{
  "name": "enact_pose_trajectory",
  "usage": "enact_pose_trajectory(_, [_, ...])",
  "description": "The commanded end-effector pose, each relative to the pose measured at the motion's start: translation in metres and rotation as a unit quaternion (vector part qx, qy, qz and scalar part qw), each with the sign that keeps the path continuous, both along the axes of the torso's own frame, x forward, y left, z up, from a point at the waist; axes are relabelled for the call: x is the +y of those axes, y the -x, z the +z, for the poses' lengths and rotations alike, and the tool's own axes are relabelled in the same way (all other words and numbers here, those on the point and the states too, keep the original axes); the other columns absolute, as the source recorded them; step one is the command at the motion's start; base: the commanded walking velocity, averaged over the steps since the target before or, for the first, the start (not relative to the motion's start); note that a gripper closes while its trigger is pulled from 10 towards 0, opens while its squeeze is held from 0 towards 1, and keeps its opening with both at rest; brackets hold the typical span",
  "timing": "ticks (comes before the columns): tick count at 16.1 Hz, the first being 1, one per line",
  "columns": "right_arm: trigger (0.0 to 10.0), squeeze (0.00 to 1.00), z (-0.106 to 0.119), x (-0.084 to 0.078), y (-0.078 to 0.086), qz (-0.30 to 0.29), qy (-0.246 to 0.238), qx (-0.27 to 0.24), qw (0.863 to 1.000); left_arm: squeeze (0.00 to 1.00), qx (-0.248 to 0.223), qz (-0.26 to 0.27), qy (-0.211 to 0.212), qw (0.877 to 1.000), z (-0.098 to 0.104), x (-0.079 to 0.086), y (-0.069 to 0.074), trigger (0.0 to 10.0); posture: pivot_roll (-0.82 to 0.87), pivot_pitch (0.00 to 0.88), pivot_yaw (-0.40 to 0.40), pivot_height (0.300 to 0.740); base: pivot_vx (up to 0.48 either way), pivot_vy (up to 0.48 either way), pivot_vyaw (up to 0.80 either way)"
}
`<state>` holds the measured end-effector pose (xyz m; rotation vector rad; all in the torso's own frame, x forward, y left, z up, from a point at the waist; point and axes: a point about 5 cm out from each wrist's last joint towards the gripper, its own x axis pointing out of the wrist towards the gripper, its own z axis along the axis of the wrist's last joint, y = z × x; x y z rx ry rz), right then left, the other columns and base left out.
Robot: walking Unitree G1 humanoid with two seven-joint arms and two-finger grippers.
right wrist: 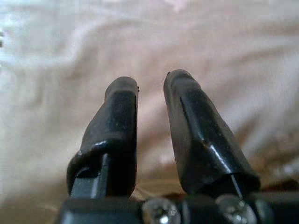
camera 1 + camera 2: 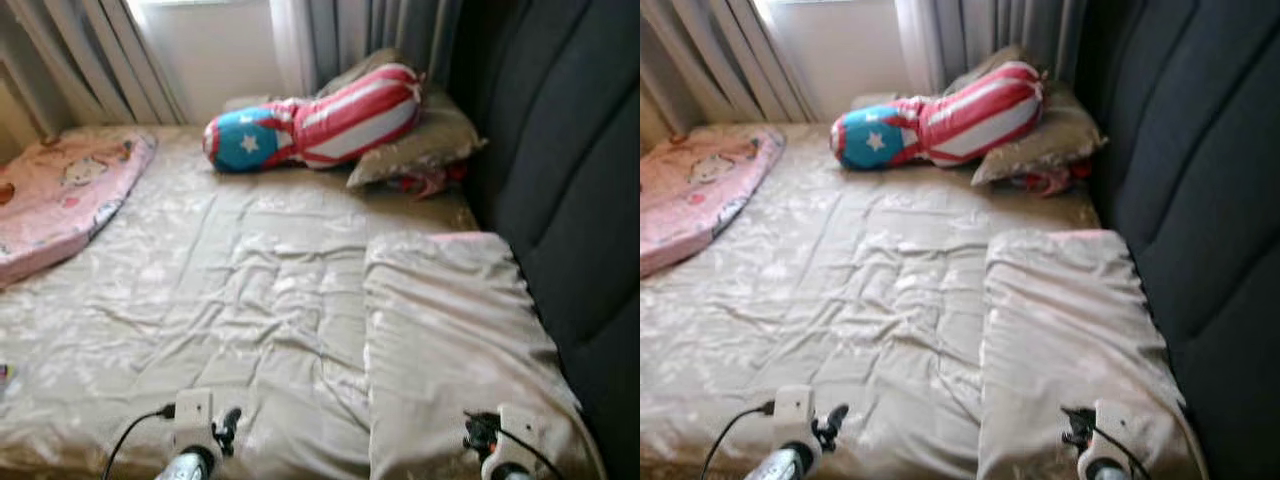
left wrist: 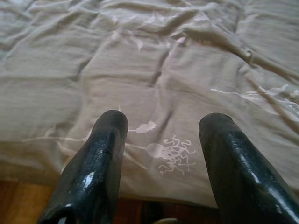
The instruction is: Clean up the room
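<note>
Pink quilted fabric with cartoon prints, a folded blanket [image 2: 60,195], is lying at the far left of the bed, on the wrinkled beige bedspread [image 2: 250,290]. Near the bed's near edge, the left pincer [image 3: 161,154] is hovering over the spread, its fingers [image 3: 100,158] spread wide and grasping nothing. Farther off, at the middle of the far side, a long red-and-white striped bolster with a blue starred end [image 2: 315,118] is lying, its long axis running left to right and tilting up onto a beige pillow [image 2: 420,140]. At the right, a folded beige pad [image 2: 450,330] is stretching from near to far beside the dark padded headboard [image 2: 560,180]. The right pincer [image 1: 152,86] is poised at that pad's near end, fingers narrowly parted, gripping nothing. Judging by position, the right arm is nearer the pad, which is lying straight ahead of it.
</note>
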<state>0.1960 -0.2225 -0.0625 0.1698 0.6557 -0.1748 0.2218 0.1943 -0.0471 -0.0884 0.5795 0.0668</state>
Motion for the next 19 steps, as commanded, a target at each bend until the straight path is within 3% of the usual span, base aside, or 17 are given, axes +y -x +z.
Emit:
enact_pose_trajectory(1, [10.0,0.0,-0.005,0.005,0.006,0.0,-0.007,0.02,1.0,0.0,0.019,-0.009,-0.013,1.0,-0.006,0.001,0.006,10.0,-0.01,0.0,0.032,0.74,0.0,0.0,0.0])
enact_pose_trajectory(5, [10.0,0.0,-0.02,0.017,0.025,0.007,-0.022,0.084,0.996,0.0,0.086,-0.007,-0.026,0.996,-0.021,0.003,0.022,10.0,-0.01,0.0,0.03,0.74,0.0,0.0,0.0])
enact_pose_trajectory(6, [10.0,0.87,-0.021,0.019,0.026,-0.002,-0.029,0.087,0.996,0.0,0.098,-0.005,-0.027,0.995,-0.024,0.002,0.025,10.0,-0.02,0.0,0.029,0.74,0.0,0.0,0.0])
enact_pose_trajectory(7, [10.0,0.87,-0.022,0.019,0.026,-0.004,-0.029,0.087,0.996,0.0,0.099,-0.006,-0.028,0.995,-0.024,0.002,0.026,10.0,-0.02,0.0,0.029,0.74,0.0,0.0,0.0])
enact_pose_trajectory(8, [10.0,1.0,-0.021,0.02,0.025,-0.006,-0.028,0.087,0.996,0.0,0.102,-0.009,-0.028,0.994,-0.025,0.001,0.026,10.0,-0.02,0.0,0.028,0.74,0.0,0.0,0.0])
enact_pose_trajectory(16, [10.0,1.0,-0.024,0.02,0.03,0.003,-0.012,0.106,0.994,0.0,0.107,-0.01,-0.031,0.994,-0.026,-0.001,0.026,10.0,-0.02,0.0,0.029,0.74,0.0,0.0,0.0])
enact_pose_trajectory(17, [10.0,0.0,-0.026,0.022,0.033,0.01,-0.011,0.114,0.993,0.0,0.109,-0.01,-0.031,0.994,-0.026,-0.001,0.026,10.0,-0.02,0.0,0.03,0.74,0.0,0.0,0.0])
enact_pose_trajectory(19, [10.0,0.0,-0.027,0.025,0.035,0.018,-0.013,0.12,0.993,0.0,0.112,-0.011,-0.032,0.993,-0.027,-0.001,0.027,10.0,-0.02,0.0,0.03,0.74,0.0,0.0,0.0])
